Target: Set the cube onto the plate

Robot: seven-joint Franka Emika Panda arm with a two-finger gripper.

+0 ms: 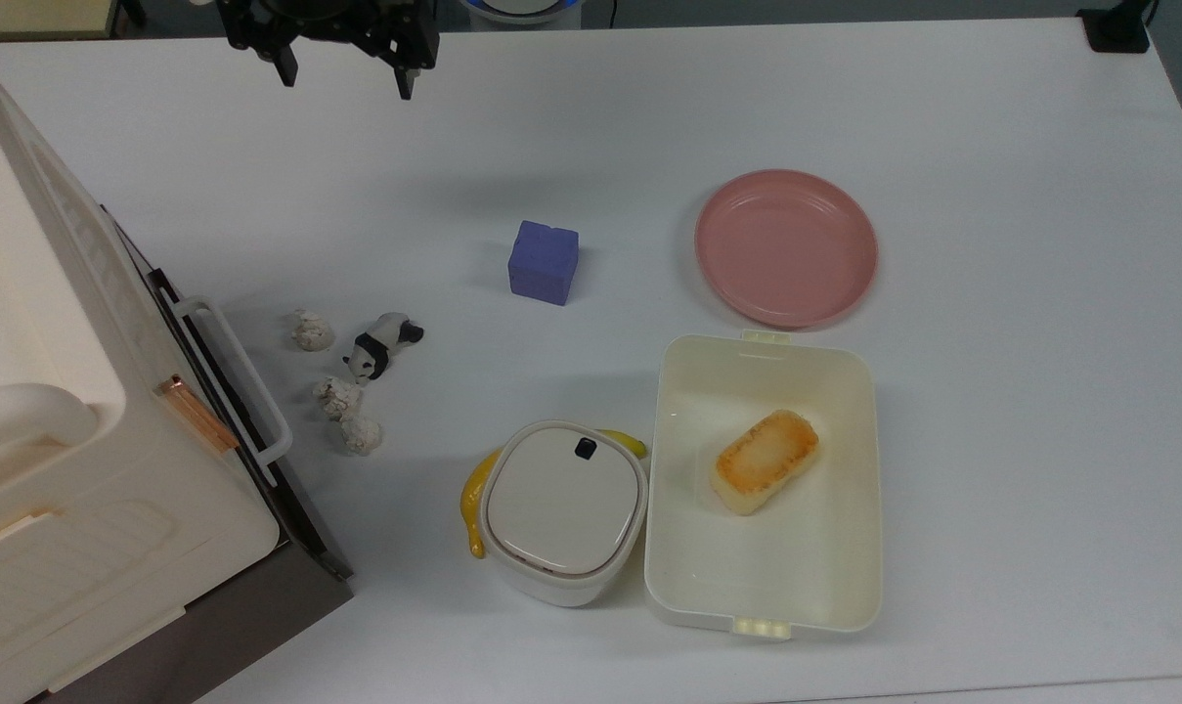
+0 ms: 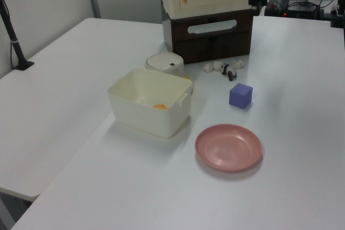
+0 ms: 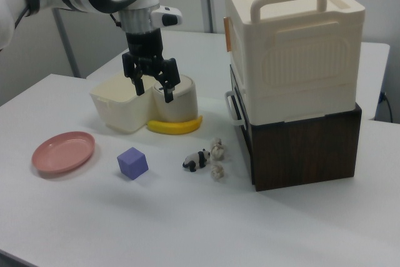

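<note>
Top view: your gripper sits at the upper edge, fingers spread wide, nothing between them — well apart from the cube. The blue-purple cube rests on the white table, mid-scene, with the pink plate off to the top view's right, the two apart with bare table between. Below the plate you have the cream lunch box with a toasted bread block inside. Just beside the box on the top view's left is a lidded white container with a banana curling out from under it. A panda figurine and three white lumps lie near the cream storage box stacked on a dark cabinet.

Left view: cube on the table, beyond the plate and clear of it. Plate holds nothing. Lunch box is on the left view's left.

Right view: gripper hangs in the air, jaws wide, in front of the lunch box and white container — above and behind the cube. Plate lies on the right view's left of the cube, not touching.
</note>
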